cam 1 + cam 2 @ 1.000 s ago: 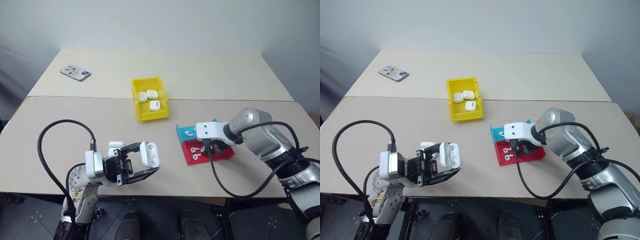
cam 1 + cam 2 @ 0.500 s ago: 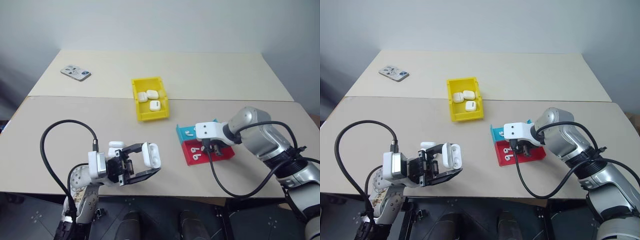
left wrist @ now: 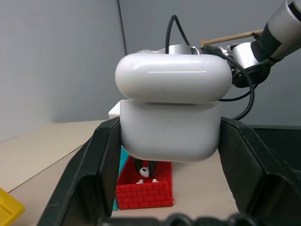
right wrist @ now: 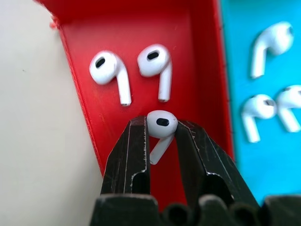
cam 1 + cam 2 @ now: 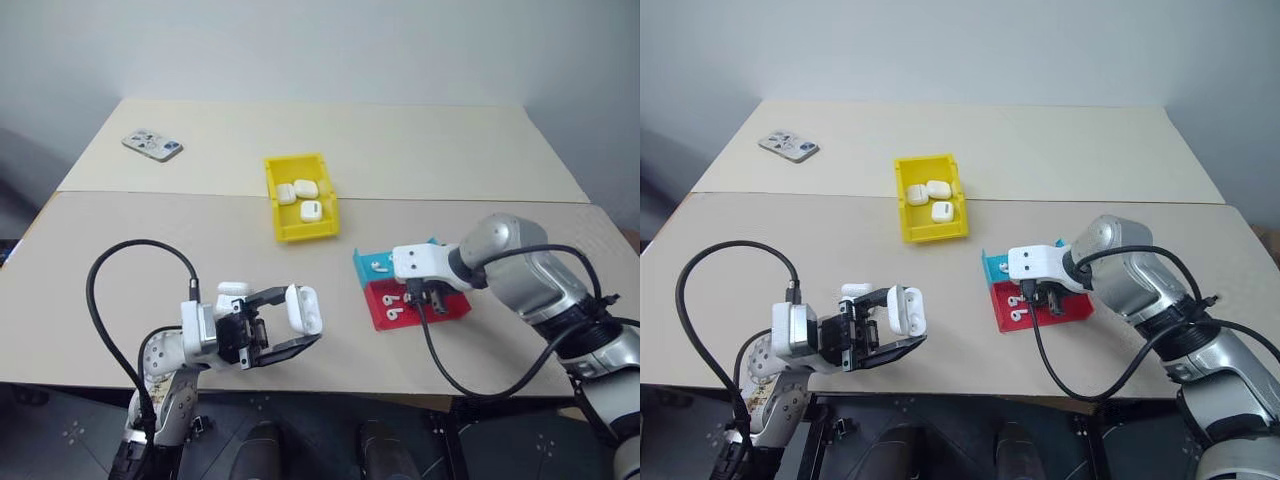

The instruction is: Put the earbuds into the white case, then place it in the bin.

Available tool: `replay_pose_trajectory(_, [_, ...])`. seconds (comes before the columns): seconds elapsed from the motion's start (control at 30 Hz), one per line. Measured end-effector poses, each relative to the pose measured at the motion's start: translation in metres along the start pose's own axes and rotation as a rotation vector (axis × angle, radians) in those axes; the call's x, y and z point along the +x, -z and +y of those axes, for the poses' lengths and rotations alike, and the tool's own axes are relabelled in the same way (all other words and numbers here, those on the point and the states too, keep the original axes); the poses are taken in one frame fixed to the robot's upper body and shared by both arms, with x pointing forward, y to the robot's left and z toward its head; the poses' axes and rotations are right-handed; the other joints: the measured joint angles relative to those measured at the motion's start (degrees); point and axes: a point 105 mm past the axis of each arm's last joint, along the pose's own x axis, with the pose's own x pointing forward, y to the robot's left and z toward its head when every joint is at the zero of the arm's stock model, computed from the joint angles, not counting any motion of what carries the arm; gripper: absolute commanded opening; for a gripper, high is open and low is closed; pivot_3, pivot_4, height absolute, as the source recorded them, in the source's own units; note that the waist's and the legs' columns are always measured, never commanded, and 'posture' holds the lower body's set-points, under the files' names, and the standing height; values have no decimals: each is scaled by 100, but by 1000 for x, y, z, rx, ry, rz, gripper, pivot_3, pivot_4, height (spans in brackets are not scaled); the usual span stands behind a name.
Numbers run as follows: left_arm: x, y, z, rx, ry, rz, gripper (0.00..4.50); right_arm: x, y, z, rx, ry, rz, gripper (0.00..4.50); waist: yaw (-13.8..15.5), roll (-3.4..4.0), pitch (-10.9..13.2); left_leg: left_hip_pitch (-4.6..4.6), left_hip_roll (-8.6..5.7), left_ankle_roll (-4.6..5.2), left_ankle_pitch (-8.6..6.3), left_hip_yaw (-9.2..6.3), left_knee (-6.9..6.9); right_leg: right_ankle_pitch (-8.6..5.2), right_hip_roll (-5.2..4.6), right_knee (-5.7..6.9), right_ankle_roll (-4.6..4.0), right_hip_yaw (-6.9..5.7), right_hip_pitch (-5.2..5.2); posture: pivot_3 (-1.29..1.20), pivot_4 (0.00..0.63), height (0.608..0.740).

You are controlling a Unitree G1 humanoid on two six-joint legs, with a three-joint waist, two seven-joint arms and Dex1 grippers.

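Earbud [image 4: 161,123] pinched by right hand [image 4: 162,141]; left hand [image 3: 169,155] grips white case [image 3: 171,115].

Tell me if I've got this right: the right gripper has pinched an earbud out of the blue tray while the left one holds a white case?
Nearly. The right gripper is shut on an earbud over the red tray, not the blue tray; the right wrist view shows it, with two more earbuds lying in the red one. The left gripper does hold the white case.

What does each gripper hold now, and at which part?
The right gripper pinches one earbud by its head, above the red tray. The left gripper clamps the white case by its body's sides, lid up.
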Motion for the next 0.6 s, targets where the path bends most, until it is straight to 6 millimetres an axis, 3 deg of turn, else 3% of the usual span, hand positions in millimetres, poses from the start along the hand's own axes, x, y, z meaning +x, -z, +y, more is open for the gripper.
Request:
replay_pose_trajectory(0.1, [8, -13, 4, -10, -8, -56, 2773, -38, -18, -10, -2, 100, -165, 651, 9, -1, 0, 4, 0, 0, 0, -3, 0, 0, 0, -1, 0, -1, 6, 0, 150, 740])
replay_pose_trajectory(0.2, [13, -20, 5, -37, 5, -87, 2773, -82, -50, -13, -19, 199, -512, 651, 1, -2, -1, 8, 0, 1, -1, -4, 0, 0, 1, -1, 0, -1, 10, 0, 150, 740])
replay_pose_trajectory(0.3, [18, -24, 7, -51, 34, -109, 2773, -119, -71, 1, -115, 277, -873, 651, 2, -10, -7, 10, 1, 1, -1, -7, 0, 0, 3, -2, 1, -3, 16, 0, 150, 740])
replay_pose_trajectory(0.47, [37, -32, 12, -64, 106, -172, 2773, -142, -94, 20, -199, 359, -1353, 651, -37, -9, -10, 15, 0, 1, 0, -6, 6, 0, 3, 12, 1, 0, 17, 0, 150, 740])
replay_pose_trajectory(0.6, [43, -27, 12, -108, 131, -187, 2773, -148, -104, 25, -223, 365, -1510, 651, -45, -7, -10, 13, 1, 1, 0, -7, 5, 0, 5, 12, 0, 0, 13, 0, 150, 740])
